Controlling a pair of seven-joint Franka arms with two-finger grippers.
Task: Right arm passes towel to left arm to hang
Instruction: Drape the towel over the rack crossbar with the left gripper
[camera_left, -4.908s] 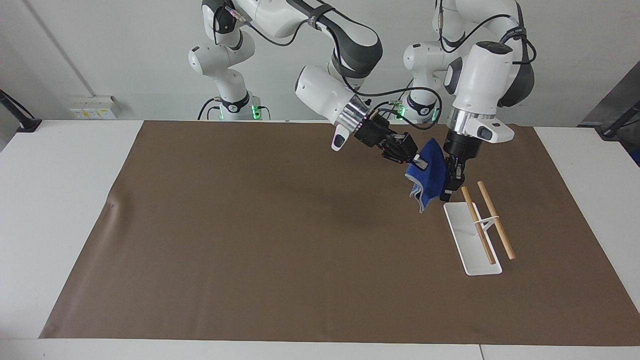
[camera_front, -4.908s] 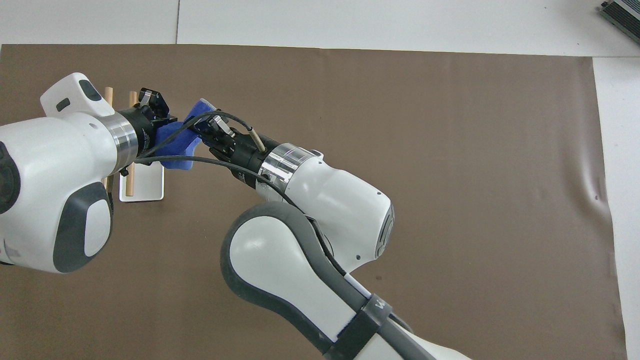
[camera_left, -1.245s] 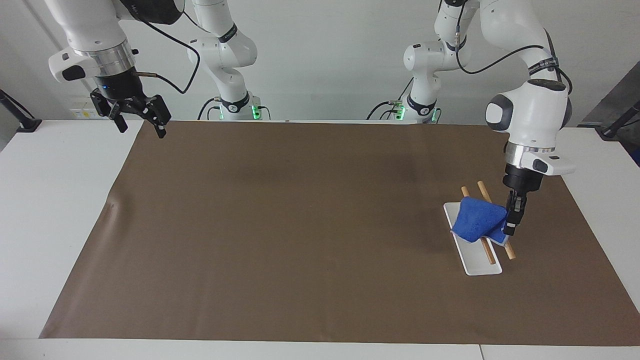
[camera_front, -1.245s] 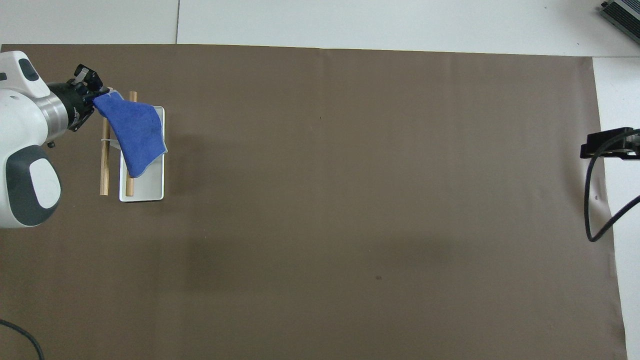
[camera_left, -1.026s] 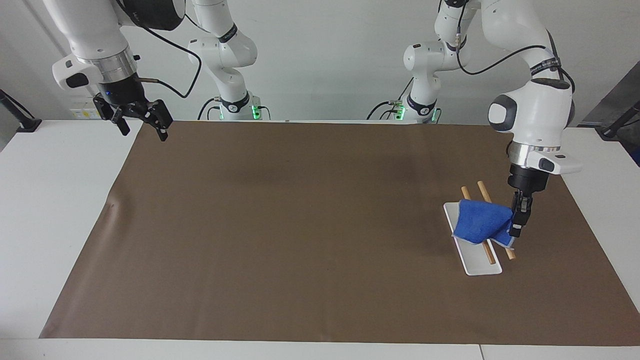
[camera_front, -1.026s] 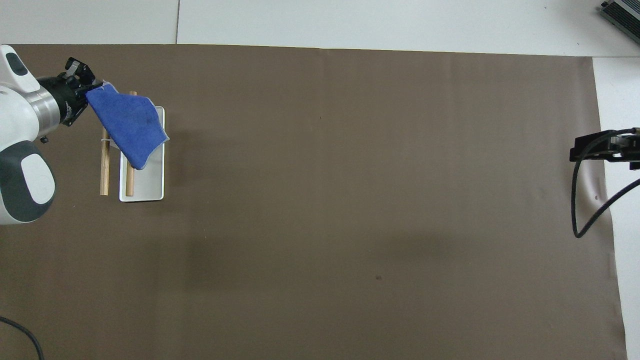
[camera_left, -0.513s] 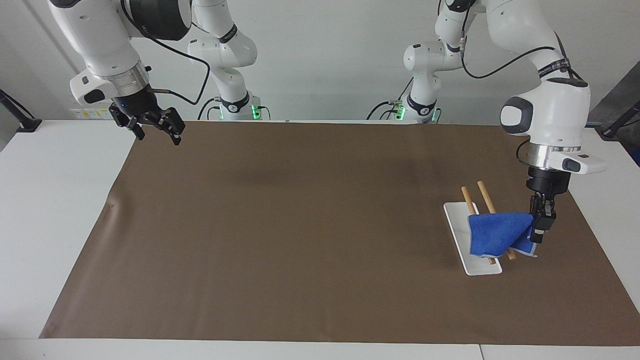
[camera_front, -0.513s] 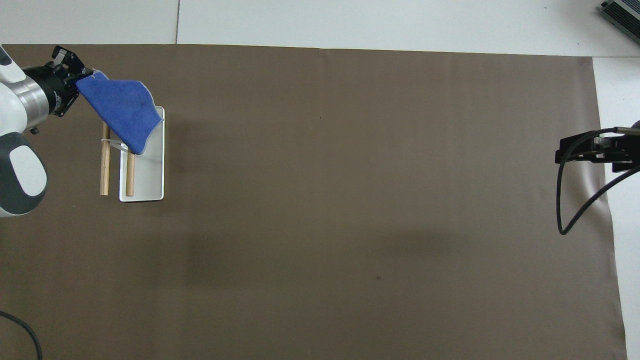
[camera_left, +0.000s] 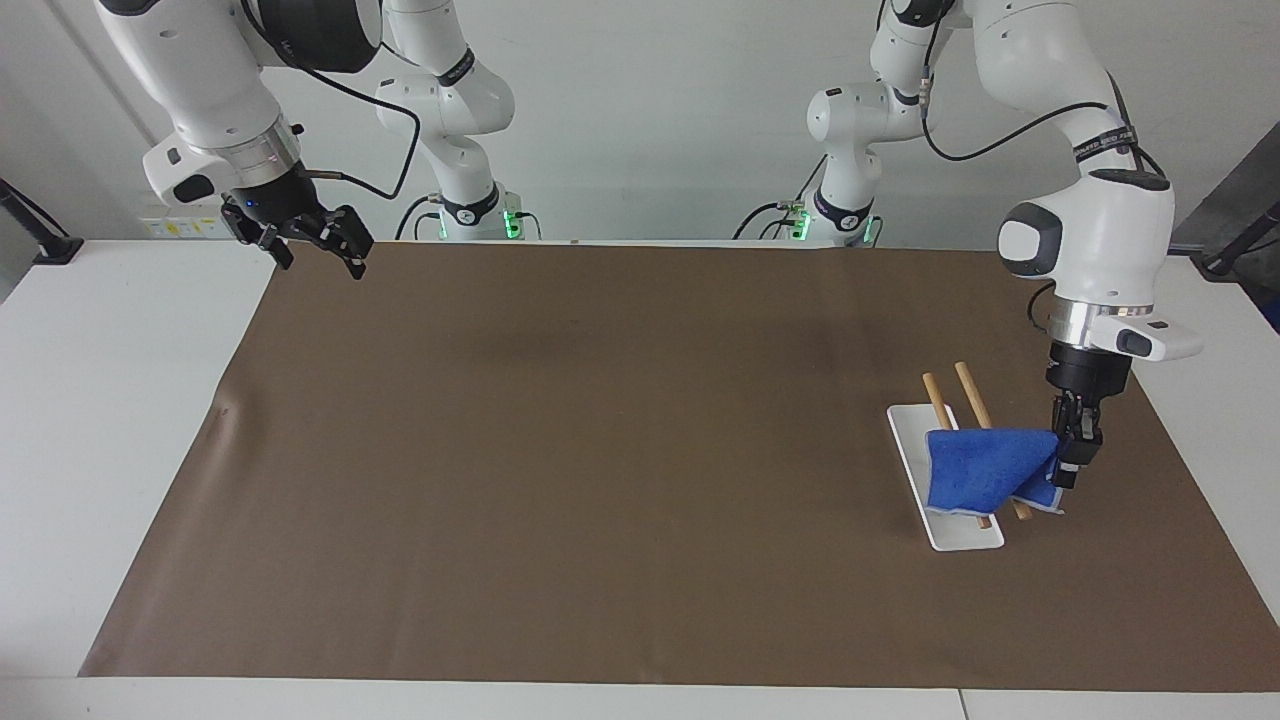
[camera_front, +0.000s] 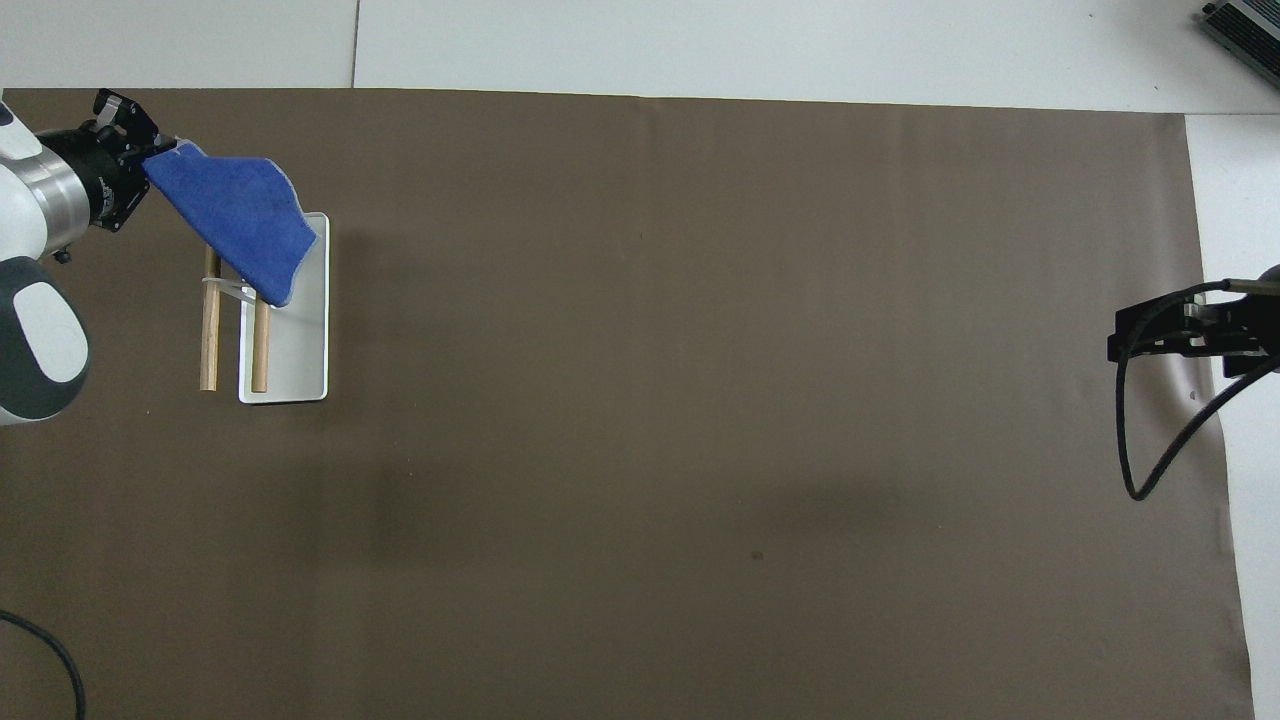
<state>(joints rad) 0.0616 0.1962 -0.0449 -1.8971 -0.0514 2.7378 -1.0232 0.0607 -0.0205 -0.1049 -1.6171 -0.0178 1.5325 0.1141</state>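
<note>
Towel: the small blue fuzzy cloth with light-grey edging (camera_left: 985, 468) is seen at the lower right of the facing view and the upper left of the overhead view (camera_front: 240, 215). It is draped across the two wooden rods of a small rack (camera_left: 975, 420) that stands on a white rectangular tray (camera_left: 912, 450). One corner of it is pinched by the black claw gripper of the white left arm (camera_left: 1068, 455), whose fingers are closed on the cloth just beside the rack, over the brown table mat (camera_left: 600, 450). The black claw gripper of the white cabled right arm (camera_left: 300, 240) is held in the air at the upper left of the facing view, over the mat's edge. Its fingers are spread apart and nothing is held between them. In the overhead view it is seen at the right edge (camera_front: 1190, 335).
</note>
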